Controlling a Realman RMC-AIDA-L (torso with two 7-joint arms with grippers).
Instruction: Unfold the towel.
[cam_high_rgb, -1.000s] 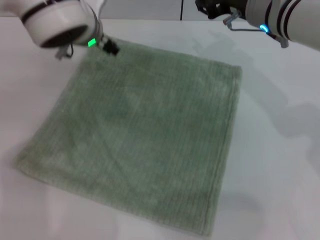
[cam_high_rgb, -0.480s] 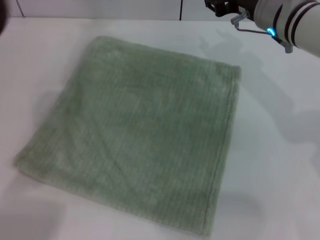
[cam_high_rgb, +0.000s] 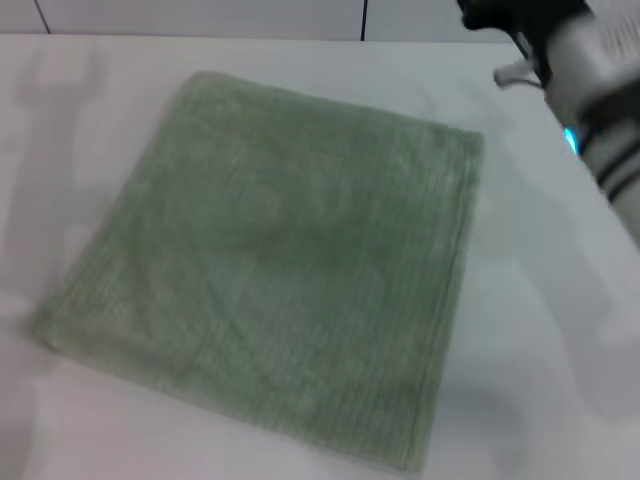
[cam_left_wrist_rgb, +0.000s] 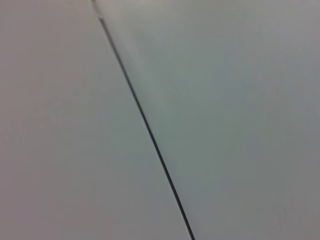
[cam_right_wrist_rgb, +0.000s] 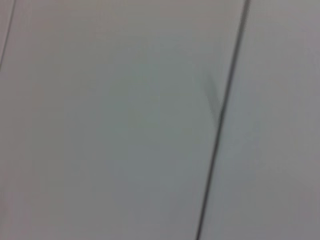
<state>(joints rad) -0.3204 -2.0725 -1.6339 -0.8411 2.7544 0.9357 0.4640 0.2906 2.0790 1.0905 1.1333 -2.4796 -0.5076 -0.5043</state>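
Towel (cam_high_rgb: 275, 270): one, spread flat on table (cam_high_rgb: 540, 300); right claw (cam_high_rgb: 500, 20) above far corner

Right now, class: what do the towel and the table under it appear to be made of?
The towel: soft woven terry cloth, probably cotton, matte sage green; fine ribbed lines and a stitched hem along its right edge suggest this. The table: a smooth, hard white surface, perhaps laminate or painted board; it shows faint soft shadows and no grain.

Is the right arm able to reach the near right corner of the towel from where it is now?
Probably yes. The towel lies flat and open on the table, with nothing around that corner. The right arm is raised at the far right, away from the cloth.
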